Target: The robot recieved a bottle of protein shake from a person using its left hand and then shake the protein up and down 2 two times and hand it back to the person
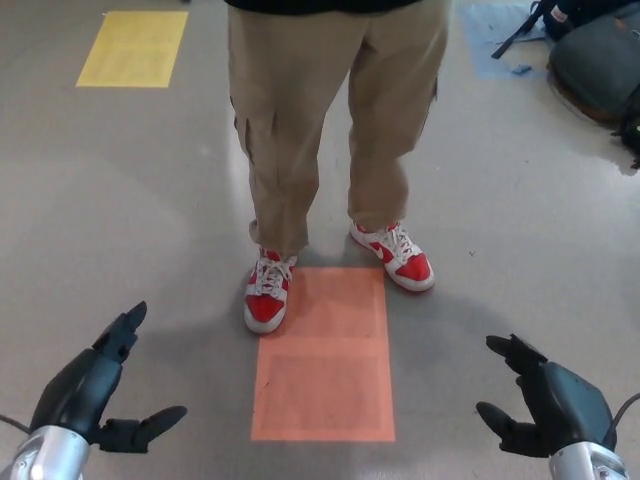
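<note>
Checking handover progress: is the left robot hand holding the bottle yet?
No, the left robot hand is open and empty, and no bottle shows anywhere in view.

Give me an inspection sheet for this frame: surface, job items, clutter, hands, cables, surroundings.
Surface: grey floor, with an orange rectangle marked in front of the robot.
Job's things: no bottle seen; the person stands facing the robot, only tan trousers and red-and-white shoes in view, toes at the orange rectangle's far edge.
Clutter: dark bags at the upper right.
Hands: left robot hand open, empty, low at the left; right robot hand open, empty, low at the right.
Cables: thin dark wire at the right wrist, bottom right corner.
Surroundings: yellow rectangle at the upper left, blue patch beside the bags.
</note>
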